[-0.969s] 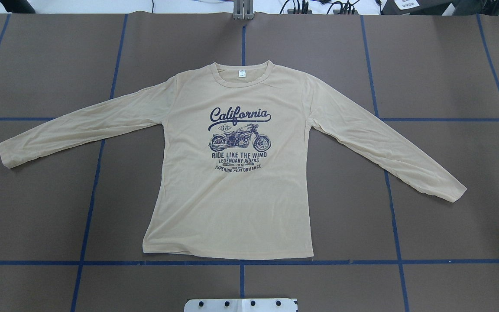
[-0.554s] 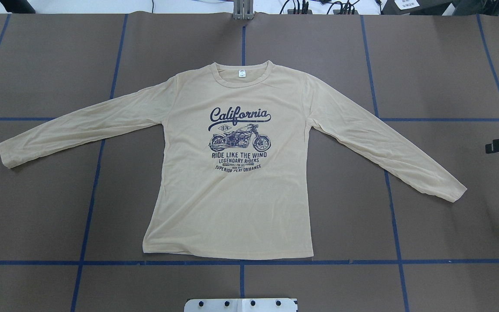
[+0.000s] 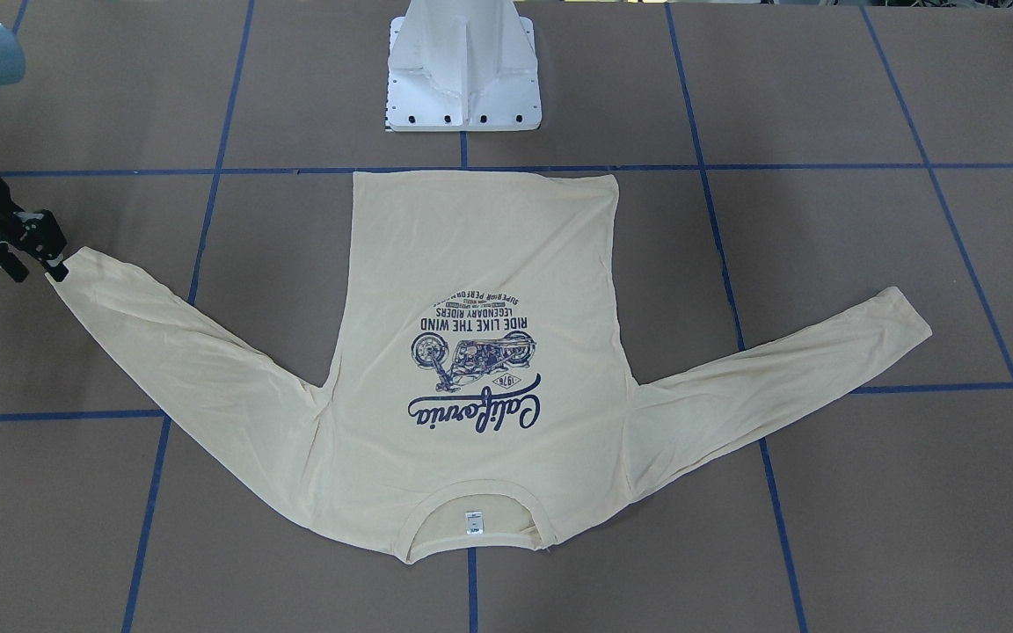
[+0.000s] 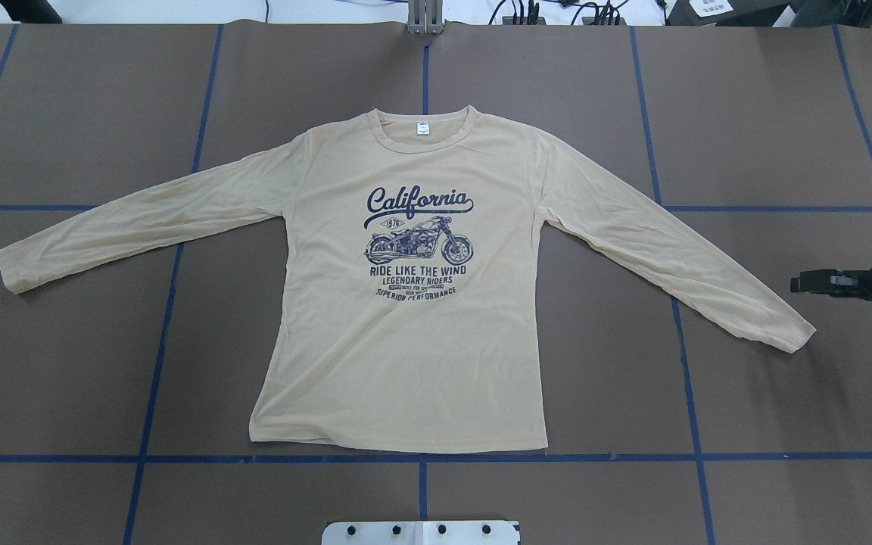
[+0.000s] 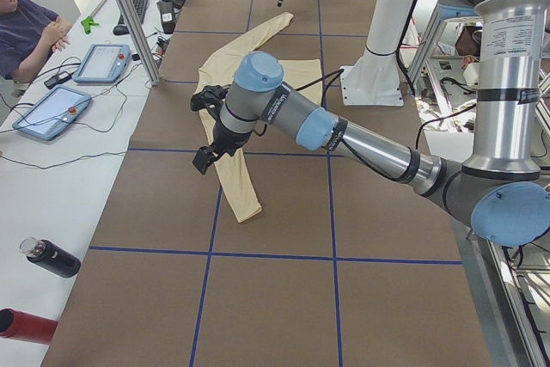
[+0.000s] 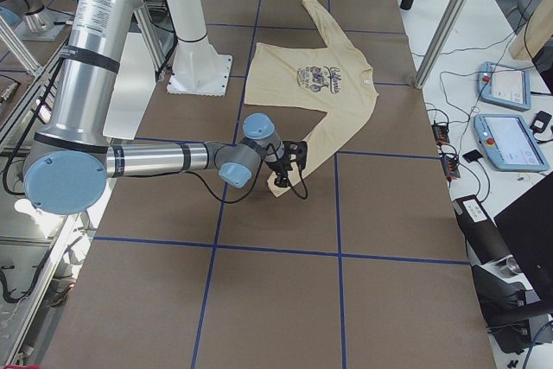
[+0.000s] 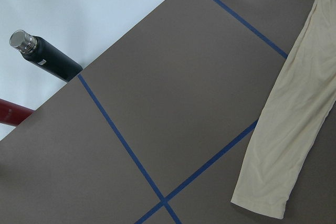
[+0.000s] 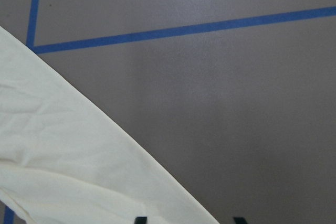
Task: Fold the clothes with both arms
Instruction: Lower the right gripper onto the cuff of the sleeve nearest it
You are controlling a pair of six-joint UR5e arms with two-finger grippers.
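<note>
well, shirt (image 4: 406, 363) lies lengthwise, collar (image 4: 422, 144) pointing away from pedestal (image 4: 421, 532); right gripper (image 4: 801, 282) jaws parted; left gripper (image 5: 204, 161), open.

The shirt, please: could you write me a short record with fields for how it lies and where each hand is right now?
garment: cream long-sleeved shirt, flat on the table, print up, not yet folded
neck: collar on the side away from the robot base
sleeves: both spread outward
right side: right hand open, at the right cuff; contact cannot be told
left side: left hand above the left sleeve; open
</note>
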